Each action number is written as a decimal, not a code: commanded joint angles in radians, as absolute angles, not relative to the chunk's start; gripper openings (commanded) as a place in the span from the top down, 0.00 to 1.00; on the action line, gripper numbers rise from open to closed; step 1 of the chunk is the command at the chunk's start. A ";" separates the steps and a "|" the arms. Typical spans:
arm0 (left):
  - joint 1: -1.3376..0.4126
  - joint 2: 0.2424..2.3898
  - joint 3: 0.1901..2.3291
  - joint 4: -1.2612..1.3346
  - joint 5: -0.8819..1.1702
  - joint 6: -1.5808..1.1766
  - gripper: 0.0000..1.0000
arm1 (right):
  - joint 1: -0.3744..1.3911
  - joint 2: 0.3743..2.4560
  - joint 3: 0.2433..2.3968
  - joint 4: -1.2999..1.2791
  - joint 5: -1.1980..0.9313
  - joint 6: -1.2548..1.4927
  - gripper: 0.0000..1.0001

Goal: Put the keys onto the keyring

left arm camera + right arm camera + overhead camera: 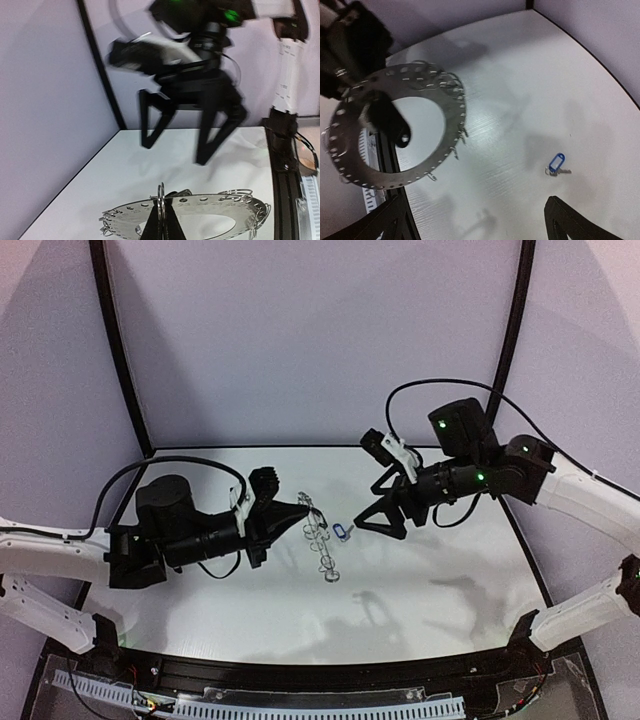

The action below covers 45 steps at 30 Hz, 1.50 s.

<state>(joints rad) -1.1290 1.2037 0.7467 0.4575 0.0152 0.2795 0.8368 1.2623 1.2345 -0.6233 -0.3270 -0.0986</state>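
Across the white surface [420, 590], walled in at the back and both sides, the task stands at a halfway stage: one key is already on the keyring.

Left pincer [162, 220]: pressed together on the rim of the keyring [417, 82], holding it up off the surface with its large hole turned toward the other arm.

Right pincer [173, 153]: spread wide and carrying nothing. It hangs above the surface, near the keyring but apart from it.

Blue-tagged key [556, 163]: loose and flat on the surface, below the right pincer and to one side of the keyring, touching neither.

Black-headed key: on the keyring, at its rim.

Outstanding, in my judgement: lift the blue-tagged key and thread it onto one of the wire loops [237, 192] at the rim.

Clearances: the blue-tagged key lies well away from every edge of the surface, with bare surface all round it, so a descent from above looks unobstructed. The tight spot is at the keyring, where both pincers must work close together. The wire loops stand out from the rim and could catch a finger.
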 commanded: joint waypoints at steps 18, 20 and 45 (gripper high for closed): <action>-1.132 1.237 0.853 0.573 -0.349 -0.050 0.99 | 0.950 1.183 0.743 0.358 -0.387 -0.343 0.05; -1.132 1.235 0.856 0.572 -0.353 -0.053 0.99 | 0.954 1.181 0.751 0.355 -0.386 -0.321 0.08; -1.132 1.228 0.866 0.556 -0.388 -0.015 0.99 | 0.976 1.211 0.844 0.303 -0.357 -0.189 0.37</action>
